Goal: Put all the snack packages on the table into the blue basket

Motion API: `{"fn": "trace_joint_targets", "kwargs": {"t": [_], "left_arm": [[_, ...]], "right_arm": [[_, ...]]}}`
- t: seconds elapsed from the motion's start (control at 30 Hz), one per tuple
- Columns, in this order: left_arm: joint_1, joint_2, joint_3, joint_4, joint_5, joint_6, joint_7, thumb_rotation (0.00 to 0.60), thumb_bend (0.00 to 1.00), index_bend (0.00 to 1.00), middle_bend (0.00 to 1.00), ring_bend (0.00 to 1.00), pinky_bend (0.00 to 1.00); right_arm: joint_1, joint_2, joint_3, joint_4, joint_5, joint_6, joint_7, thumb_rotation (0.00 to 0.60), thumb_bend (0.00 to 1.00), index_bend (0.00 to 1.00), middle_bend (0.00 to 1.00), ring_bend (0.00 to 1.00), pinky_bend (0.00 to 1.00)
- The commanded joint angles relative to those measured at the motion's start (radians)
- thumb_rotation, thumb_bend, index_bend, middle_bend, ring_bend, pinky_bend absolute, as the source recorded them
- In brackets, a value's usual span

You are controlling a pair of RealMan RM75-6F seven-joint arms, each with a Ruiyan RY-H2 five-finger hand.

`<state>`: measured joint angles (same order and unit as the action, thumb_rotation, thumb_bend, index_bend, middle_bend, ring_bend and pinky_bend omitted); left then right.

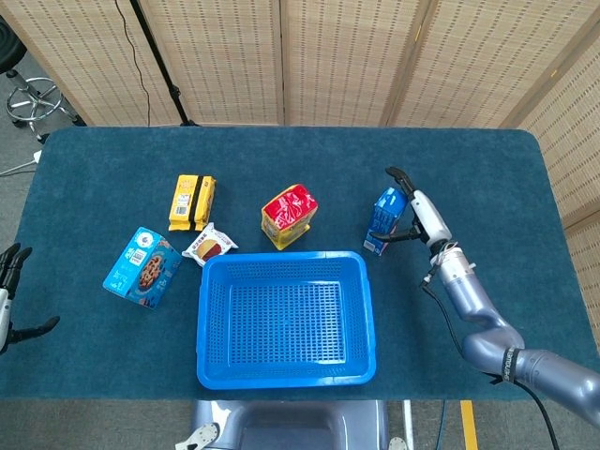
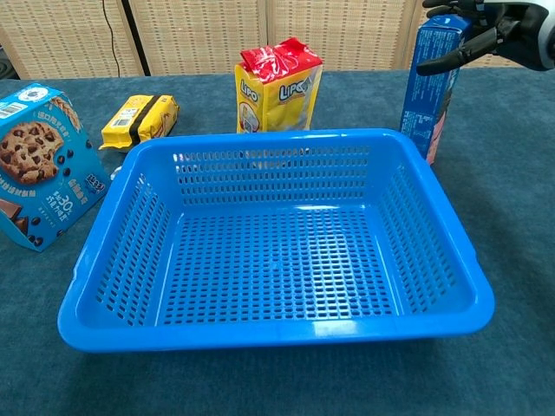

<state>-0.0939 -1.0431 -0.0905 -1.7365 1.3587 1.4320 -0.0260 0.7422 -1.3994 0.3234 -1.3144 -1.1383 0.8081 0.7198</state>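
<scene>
The blue basket [image 1: 281, 257] [image 2: 269, 332] sits empty at the table's near middle. A tall blue box [image 1: 384, 221] [image 2: 427, 95] stands upright beyond the basket's far right corner. My right hand [image 1: 412, 212] [image 2: 491, 24] straddles the top of this box: fingers reach over the far side and the thumb crosses its near face, still spread. Behind the basket stands a red-and-yellow bag [image 1: 289, 215] [image 2: 277, 85]. Left of it lie a yellow packet [image 1: 191, 201] [image 2: 139, 119], a small white packet [image 1: 209, 246] and a blue cookie box [image 1: 142, 267] [image 2: 43, 165]. My left hand [image 1: 7, 298] hovers open at the table's left edge.
Dark blue cloth covers the table [image 1: 112, 356]. Woven screens [image 1: 347, 56] stand behind it, and a stool [image 1: 33, 98] and a stand pole [image 1: 155, 61] are beyond its far left corner. Its right edge runs close behind my right arm [image 1: 478, 319].
</scene>
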Motion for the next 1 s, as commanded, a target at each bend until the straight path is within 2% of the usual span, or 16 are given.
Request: {"fn": "trace_joint_targets", "kwargs": {"t": [0.03, 0.1, 0.17, 0.23, 0.27, 0.3, 0.37, 0.57, 0.7, 1.0], "left_arm": [[-0.001, -0.003, -0.003, 0.002, -0.004, 0.0, 0.0, 0.6, 0.07, 0.0, 0.0, 0.0, 0.0], [-0.002, -0.005, -0.004, 0.002, -0.008, -0.003, 0.003, 0.6, 0.07, 0.0, 0.0, 0.0, 0.0], [-0.004, -0.006, -0.003, 0.002, -0.009, -0.007, 0.007, 0.6, 0.07, 0.0, 0.0, 0.0, 0.0], [-0.003, -0.004, -0.001, -0.001, -0.005, -0.006, 0.0, 0.6, 0.07, 0.0, 0.0, 0.0, 0.0], [-0.001, -0.002, -0.001, -0.001, -0.003, -0.004, -0.004, 0.6, 0.07, 0.0, 0.0, 0.0, 0.0], [-0.001, -0.002, 0.0, -0.001, -0.001, -0.002, -0.007, 0.6, 0.07, 0.0, 0.0, 0.0, 0.0], [0.001, 0.0, 0.0, -0.001, 0.002, 0.0, -0.011, 0.6, 0.07, 0.0, 0.0, 0.0, 0.0], [0.004, 0.005, 0.008, -0.004, 0.02, 0.003, -0.025, 0.6, 0.07, 0.0, 0.0, 0.0, 0.0], [0.008, 0.009, 0.011, -0.005, 0.034, 0.013, -0.035, 0.6, 0.07, 0.0, 0.0, 0.0, 0.0], [0.014, 0.017, 0.016, -0.005, 0.052, 0.023, -0.062, 0.6, 0.07, 0.0, 0.0, 0.0, 0.0]], "right_arm": [[0.001, -0.005, 0.007, -0.009, 0.017, -0.011, -0.013, 0.6, 0.0, 0.05, 0.17, 0.06, 0.27], [-0.001, -0.012, 0.011, -0.012, 0.018, -0.004, -0.021, 0.6, 0.01, 0.16, 0.31, 0.17, 0.39], [-0.003, -0.026, 0.016, -0.008, 0.026, 0.009, -0.04, 0.6, 0.07, 0.28, 0.42, 0.3, 0.49], [-0.009, -0.056, 0.031, 0.009, 0.046, 0.065, -0.086, 0.6, 0.22, 0.38, 0.51, 0.41, 0.58], [-0.013, -0.067, 0.036, 0.011, 0.054, 0.088, -0.105, 0.6, 0.25, 0.4, 0.53, 0.43, 0.59], [-0.016, -0.074, 0.04, 0.01, 0.06, 0.104, -0.12, 0.6, 0.34, 0.43, 0.55, 0.48, 0.62], [-0.024, -0.078, 0.05, 0.004, 0.066, 0.135, -0.143, 0.6, 0.46, 0.47, 0.58, 0.53, 0.67], [-0.059, -0.026, 0.085, -0.092, 0.051, 0.22, -0.194, 0.6, 0.5, 0.48, 0.59, 0.54, 0.69], [-0.085, 0.039, 0.113, -0.191, 0.033, 0.26, -0.208, 0.6, 0.56, 0.49, 0.59, 0.54, 0.69], [-0.145, 0.191, 0.172, -0.468, -0.062, 0.351, -0.19, 0.6, 0.56, 0.5, 0.6, 0.54, 0.69]]}}
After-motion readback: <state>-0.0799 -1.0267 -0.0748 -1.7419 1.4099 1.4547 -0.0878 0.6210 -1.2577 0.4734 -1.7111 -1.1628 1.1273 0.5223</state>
